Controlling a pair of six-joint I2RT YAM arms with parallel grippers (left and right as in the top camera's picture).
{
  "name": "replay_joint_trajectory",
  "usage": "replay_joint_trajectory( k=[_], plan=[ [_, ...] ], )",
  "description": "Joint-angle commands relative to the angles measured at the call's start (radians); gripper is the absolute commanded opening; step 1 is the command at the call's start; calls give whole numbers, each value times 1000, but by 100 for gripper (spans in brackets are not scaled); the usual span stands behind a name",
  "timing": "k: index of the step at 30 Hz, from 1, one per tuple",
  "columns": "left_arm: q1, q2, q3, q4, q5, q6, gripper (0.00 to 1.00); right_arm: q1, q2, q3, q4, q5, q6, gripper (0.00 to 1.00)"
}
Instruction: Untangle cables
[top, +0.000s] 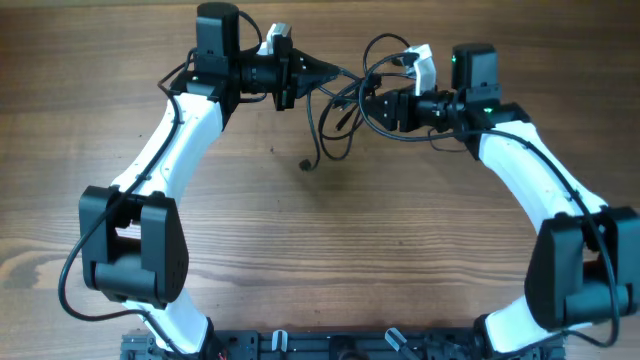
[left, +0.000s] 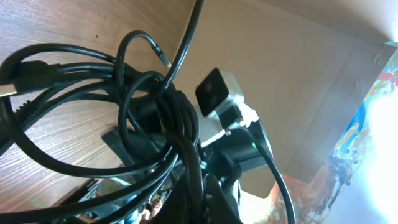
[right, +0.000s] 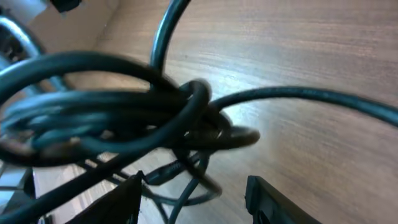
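One knotted bunch of black cables (top: 352, 88) hangs over the far middle of the wooden table (top: 300, 250). The left gripper (top: 322, 72), toward the table's left side, is pinched closed on strands of the bunch. The right gripper (right: 193, 186), toward the table's right side, has its fingers well apart and clamps nothing, with loops crossing before them. One loose plug (top: 307, 165) hangs nearer the table's centre.

Soft daylight; near cables (right: 106, 124) blurred

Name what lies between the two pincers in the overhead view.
The tangled black cables fill the gap between the left pincer and right pincer, clearest overhead; one strand trails down onto the table.
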Motion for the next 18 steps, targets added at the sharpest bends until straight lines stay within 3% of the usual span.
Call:
replay_joint_trajectory(
  k=[1,8,15,18],
  plan=[
    [-4,-8,2,7,41,-13,4,5,44,8,43,-11,20,54],
    [-4,-8,2,7,58,-13,4,5,87,8,124,-9,55,43],
    [-3,-8,2,7,46,7,4,-1,91,8,101,-17,84,4],
    [-3,-8,2,6,19,66,4,-26,76,8,75,-87,88,4]
  ],
)
